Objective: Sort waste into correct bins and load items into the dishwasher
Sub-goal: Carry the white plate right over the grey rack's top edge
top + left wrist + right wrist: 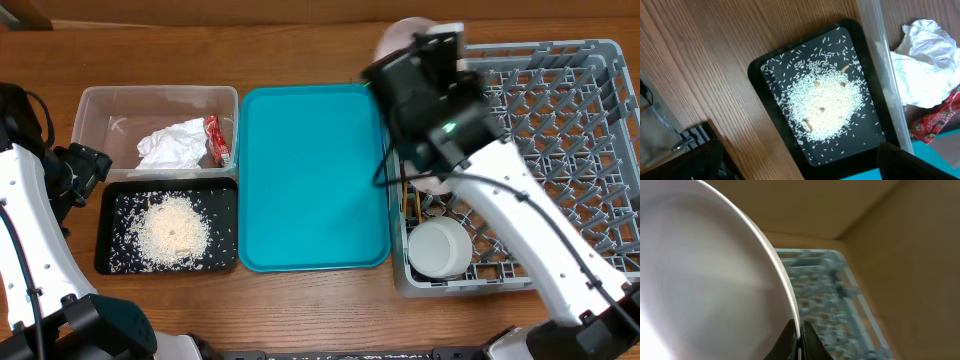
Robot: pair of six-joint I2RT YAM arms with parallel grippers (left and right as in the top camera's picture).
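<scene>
My right gripper [798, 341] is shut on the rim of the pale pink plate [705, 280] and holds it on edge over the far left corner of the grey dish rack [560, 120]. In the overhead view the plate [398, 36] shows behind the gripper [420, 75]. A white bowl [438, 247] sits in the rack's near left corner. My left gripper [800, 170] is open and empty at the left end of the black tray [771, 95], which holds loose rice [822, 105]. The crumpled napkin [172, 145] and the red wrapper [216, 140] lie in the clear tub [100, 105].
The teal serving tray [310, 180] lies between the bins and the rack. A pale pinkish round thing [432, 184] shows in the rack, partly hidden under my right arm. Thin yellowish sticks [405, 203] stand at the rack's left wall.
</scene>
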